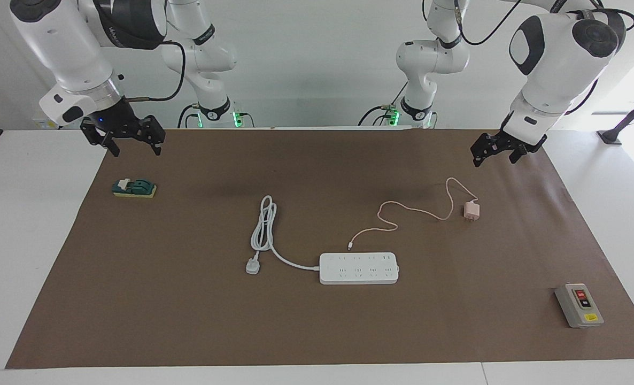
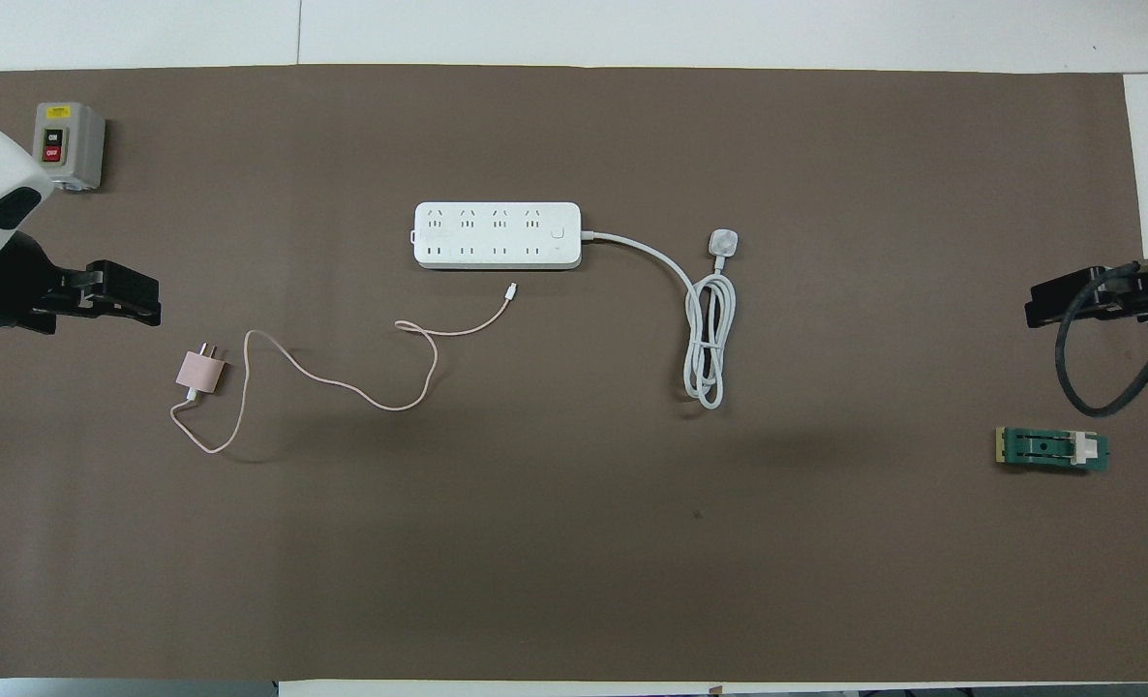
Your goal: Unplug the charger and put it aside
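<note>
The charger (image 1: 471, 210) (image 2: 198, 372), a small pale pink cube, lies flat on the brown mat with its prongs bare, in no socket. It sits nearer to the robots than the white power strip (image 1: 358, 268) (image 2: 497, 235), toward the left arm's end. Its thin pink cable (image 1: 402, 208) snakes across the mat, its free tip (image 2: 510, 288) ending just short of the strip. My left gripper (image 1: 495, 160) (image 2: 153, 302) hangs open and empty in the air beside the charger. My right gripper (image 1: 135, 151) (image 2: 1034, 310) waits open above the mat's other end.
The strip's thick white cord and three-pin plug (image 1: 253, 266) (image 2: 722, 242) lie coiled beside it. A grey on/off switch box (image 1: 579, 305) (image 2: 68, 145) stands at the mat's corner farthest from the robots, at the left arm's end. A green block (image 1: 134, 188) (image 2: 1051, 449) lies nearer to the robots than the right gripper.
</note>
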You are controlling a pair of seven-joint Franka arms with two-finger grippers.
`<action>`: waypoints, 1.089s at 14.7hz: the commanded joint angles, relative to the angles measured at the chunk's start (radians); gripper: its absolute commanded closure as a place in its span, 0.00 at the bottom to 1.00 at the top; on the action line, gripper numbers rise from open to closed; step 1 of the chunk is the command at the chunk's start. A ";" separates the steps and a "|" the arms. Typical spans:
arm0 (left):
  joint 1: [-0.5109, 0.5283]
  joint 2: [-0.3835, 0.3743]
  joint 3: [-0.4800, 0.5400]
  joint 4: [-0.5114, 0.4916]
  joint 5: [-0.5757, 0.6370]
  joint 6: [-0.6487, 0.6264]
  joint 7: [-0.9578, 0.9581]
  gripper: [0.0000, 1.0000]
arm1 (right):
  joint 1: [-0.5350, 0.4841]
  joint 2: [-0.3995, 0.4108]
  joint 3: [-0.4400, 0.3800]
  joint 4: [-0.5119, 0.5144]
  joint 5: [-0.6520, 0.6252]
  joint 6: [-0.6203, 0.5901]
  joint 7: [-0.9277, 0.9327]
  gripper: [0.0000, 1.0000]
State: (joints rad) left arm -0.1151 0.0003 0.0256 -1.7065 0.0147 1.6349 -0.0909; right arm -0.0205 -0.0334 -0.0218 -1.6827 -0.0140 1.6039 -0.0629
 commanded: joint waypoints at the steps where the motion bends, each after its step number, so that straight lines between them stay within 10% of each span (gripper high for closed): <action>1: 0.008 -0.011 -0.016 0.007 0.021 -0.018 0.014 0.00 | -0.013 -0.022 0.010 -0.023 0.019 0.011 0.008 0.00; 16: 0.008 0.004 -0.018 0.031 0.021 -0.061 0.042 0.00 | -0.016 -0.022 0.010 -0.023 0.019 0.011 0.006 0.00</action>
State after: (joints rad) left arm -0.1094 -0.0007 0.0121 -1.6964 0.0151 1.6012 -0.0619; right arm -0.0206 -0.0334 -0.0216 -1.6827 -0.0140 1.6039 -0.0629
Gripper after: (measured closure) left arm 0.000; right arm 0.000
